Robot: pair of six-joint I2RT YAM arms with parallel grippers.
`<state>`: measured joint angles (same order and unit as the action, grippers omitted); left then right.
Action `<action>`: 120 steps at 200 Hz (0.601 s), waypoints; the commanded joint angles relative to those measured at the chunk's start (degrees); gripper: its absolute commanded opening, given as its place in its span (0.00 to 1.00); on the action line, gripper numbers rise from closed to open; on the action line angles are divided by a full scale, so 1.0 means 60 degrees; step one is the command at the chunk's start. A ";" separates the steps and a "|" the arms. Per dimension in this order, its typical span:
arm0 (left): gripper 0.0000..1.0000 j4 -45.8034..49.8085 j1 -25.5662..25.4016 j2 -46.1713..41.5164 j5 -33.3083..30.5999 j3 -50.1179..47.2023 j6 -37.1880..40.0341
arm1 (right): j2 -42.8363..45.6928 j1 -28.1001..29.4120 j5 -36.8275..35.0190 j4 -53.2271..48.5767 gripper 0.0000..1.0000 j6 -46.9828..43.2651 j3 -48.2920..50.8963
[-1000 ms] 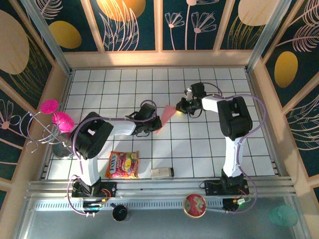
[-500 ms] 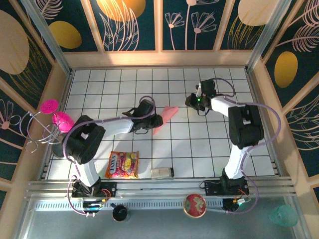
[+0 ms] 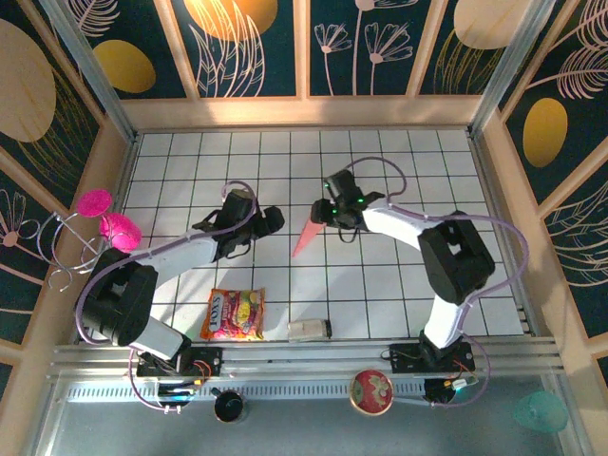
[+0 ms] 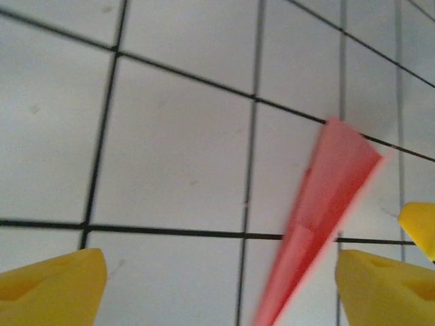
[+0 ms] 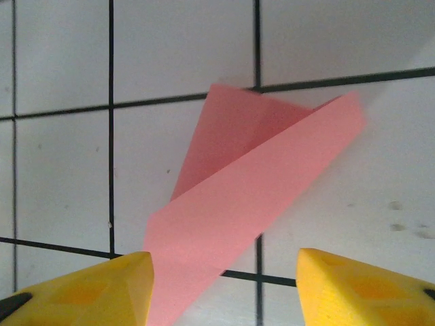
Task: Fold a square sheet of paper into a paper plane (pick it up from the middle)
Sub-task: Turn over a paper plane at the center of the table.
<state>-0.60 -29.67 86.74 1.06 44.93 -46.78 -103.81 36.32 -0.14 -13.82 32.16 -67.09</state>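
**Enclosure:** dark blue wall panels (image 3: pixel 256 47) printed with pale leaves, flowers and yellow-orange discs, set in light wooden framing.

**Counter** (image 3: pixel 399 285): white tiles ruled with black lines. A ribbed metal rail (image 3: pixel 313 361) runs along the near edge.

**Arms:** the left arm (image 3: pixel 180 255) and right arm (image 3: pixel 446 247) both reach toward mid-counter, their ends on either side of the plane.

**Wire stand** (image 3: pixel 81 252): carries magenta round pieces (image 3: pixel 95 202) and stands off the counter's left edge.

**Snack packet** (image 3: pixel 235 314): orange-yellow and flat, near the left arm's base. A small pale cylinder (image 3: pixel 309 329) lies just to its right.

**Paper plane** (image 3: pixel 309 233): a salmon-pink narrow dart at mid-counter, its point toward the near edge and its wide end by the right arm's tip. From the right wrist, one folded layer overlaps another along a crisp slanting edge.

**Left fingers** (image 4: pixel 54 285): yellow and standing apart over bare tile, with the plane's narrow end near the right-hand one.

**Right fingers** (image 5: pixel 88 288): yellow and apart, straddling the plane without clamping it.

**Hard to make out:** the plane's point is cut off at the bottom of both wrist views, and the left wrist view is blurred. From overhead, the wide end tucks under the right arm's tip. I cannot tell whether the paper's edge touches a fingertip.
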 commanded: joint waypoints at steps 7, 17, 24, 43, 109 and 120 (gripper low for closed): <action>0.95 -0.0346 0.0109 -0.0459 -0.0349 -0.0457 0.0058 | -0.0932 0.0730 -0.2005 -0.0993 0.63 0.0675 -0.1117; 0.97 -0.0410 0.0111 -0.0480 -0.0366 -0.0555 0.0077 | -0.1267 0.0940 -0.2528 -0.1338 0.66 0.0807 -0.1486; 0.98 -0.0440 0.0111 -0.0496 -0.0373 -0.0601 0.0105 | -0.1476 0.1051 -0.2975 -0.1596 0.67 0.0905 -0.1724; 0.99 -0.0412 0.0111 -0.0489 -0.0389 -0.0676 0.0182 | -0.1986 0.1256 -0.3710 -0.2204 0.67 0.1074 -0.2271; 0.99 -0.0367 0.0129 -0.0235 -0.0266 -0.0647 0.0301 | -0.1634 0.1477 -0.4457 -0.2848 0.53 0.1700 -0.2241; 0.99 -0.0382 0.0125 -0.0177 -0.0234 -0.0620 0.0309 | -0.1528 0.1491 -0.4501 -0.2879 0.52 0.1804 -0.2184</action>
<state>-1.52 -29.23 85.08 -0.51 41.23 -45.89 -116.09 44.49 -23.07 -28.25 40.05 -80.62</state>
